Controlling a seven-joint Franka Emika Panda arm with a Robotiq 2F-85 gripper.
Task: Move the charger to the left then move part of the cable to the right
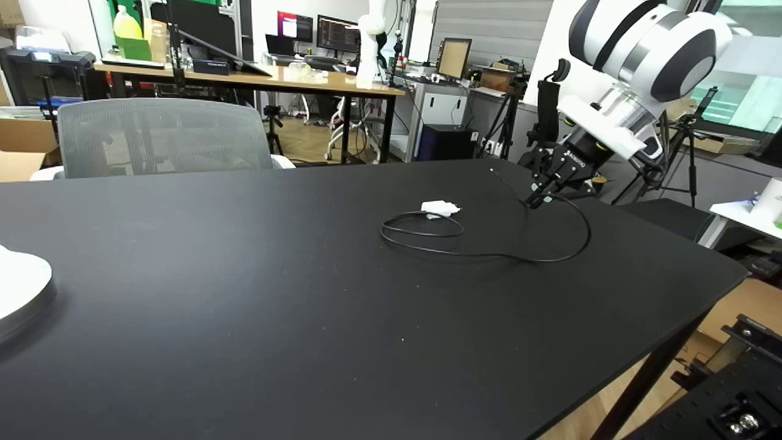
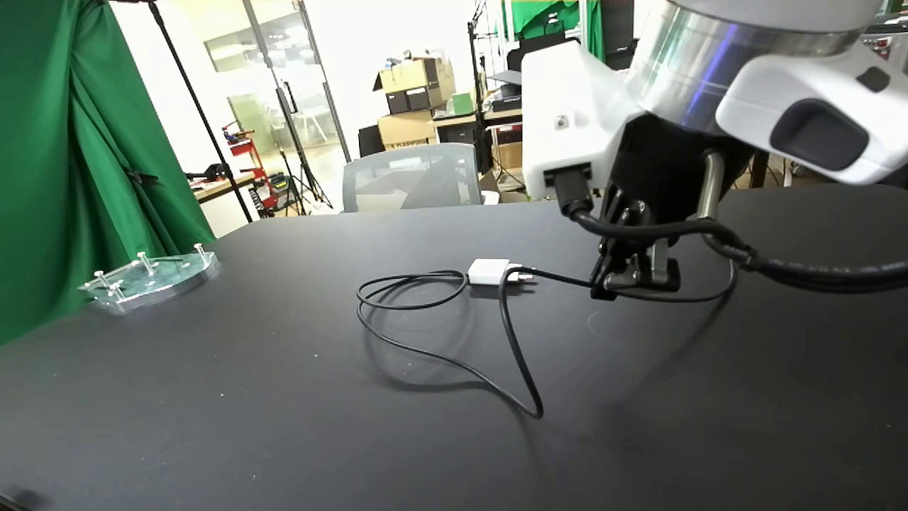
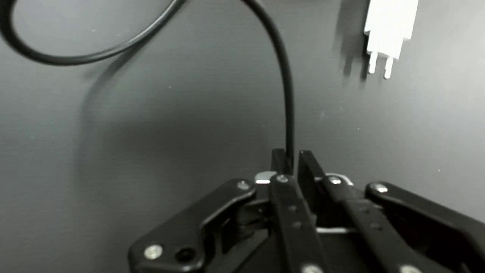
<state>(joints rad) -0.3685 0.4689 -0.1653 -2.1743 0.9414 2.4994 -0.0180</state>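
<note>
The white charger (image 1: 438, 209) lies on the black table with its prongs pointing right in both exterior views (image 2: 489, 272). In the wrist view the charger (image 3: 390, 28) is at the upper right, apart from the fingers. The black cable (image 1: 489, 254) loops beside the charger, and a long bend (image 2: 521, 355) stands partly raised off the table. My gripper (image 1: 533, 203) is low over the table to the right of the charger, its fingers (image 3: 291, 161) nearly together around the cable (image 3: 287, 87). The cable's far end trails behind the gripper. The exact pinch point is hidden.
The table (image 1: 275, 293) edge runs close behind and to the right of the gripper. A white rounded object (image 1: 21, 287) sits at the left border. A clear plate with bolts (image 2: 152, 280) lies at the table's far left. A mesh chair (image 1: 165, 137) stands behind the table.
</note>
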